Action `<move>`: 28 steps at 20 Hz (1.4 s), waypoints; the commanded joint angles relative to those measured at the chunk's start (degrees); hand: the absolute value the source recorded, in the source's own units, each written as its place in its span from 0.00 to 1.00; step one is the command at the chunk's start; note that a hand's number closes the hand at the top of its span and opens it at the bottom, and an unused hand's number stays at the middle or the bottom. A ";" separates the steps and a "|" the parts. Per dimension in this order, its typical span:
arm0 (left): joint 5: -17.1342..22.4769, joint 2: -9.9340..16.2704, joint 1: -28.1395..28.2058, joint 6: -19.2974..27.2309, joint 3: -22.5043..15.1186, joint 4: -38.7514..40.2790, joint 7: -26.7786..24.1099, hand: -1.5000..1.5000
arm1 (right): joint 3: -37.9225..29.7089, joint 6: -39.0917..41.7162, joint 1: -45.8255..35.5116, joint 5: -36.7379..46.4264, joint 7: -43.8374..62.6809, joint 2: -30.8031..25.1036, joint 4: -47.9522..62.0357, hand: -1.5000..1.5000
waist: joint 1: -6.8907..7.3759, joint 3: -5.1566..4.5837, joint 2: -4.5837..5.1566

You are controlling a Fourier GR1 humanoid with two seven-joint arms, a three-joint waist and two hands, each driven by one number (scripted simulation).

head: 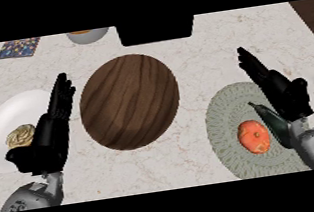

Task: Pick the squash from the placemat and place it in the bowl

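Note:
An orange squash [253, 136] lies on a round grey-green placemat [228, 113] at the right. My right hand [285, 92] hovers over the placemat's right part, just above and right of the squash, fingers straight and pointing away, with a long dark vegetable beside the squash. A large brown wooden bowl [129, 101] sits in the middle of the counter. My left hand [48, 133] stands open at the left between the bowl and a white plate, fingers straight.
A white plate [3, 127] at the left holds a beige pastry-like item [21, 136]. At the far edge stand a black box [157, 29], a grey bowl [88, 35] and a patterned coaster [19, 47]. Dark wood borders the marble counter.

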 commanded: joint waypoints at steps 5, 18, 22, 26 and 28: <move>9.06 10.09 0.39 -14.25 8.59 2.27 6.68 0.50 | -7.29 -4.98 9.54 -3.50 -6.51 3.41 -3.53 1.00 | 0.18 0.17 0.84; 12.24 9.58 -0.62 -22.80 11.45 8.46 7.44 0.50 | 2.70 -22.70 28.10 23.81 -27.43 4.18 -16.10 0.00 | 0.27 0.10 0.86; 11.40 9.08 -0.71 -20.74 10.91 8.86 9.26 0.50 | 4.14 -22.85 33.66 34.67 -10.80 -1.65 -26.16 0.00 | -0.20 -0.08 0.69; 11.56 9.85 -1.10 -21.83 10.92 7.06 10.20 0.50 | 2.39 -12.48 30.38 38.76 6.83 -7.72 -32.20 0.00 | 0.78 -0.15 0.84; 9.51 7.37 -3.14 -20.68 9.82 10.80 8.31 0.50 | 3.16 -6.69 27.98 40.36 13.19 -10.06 -34.73 0.00 | 0.35 -0.16 1.17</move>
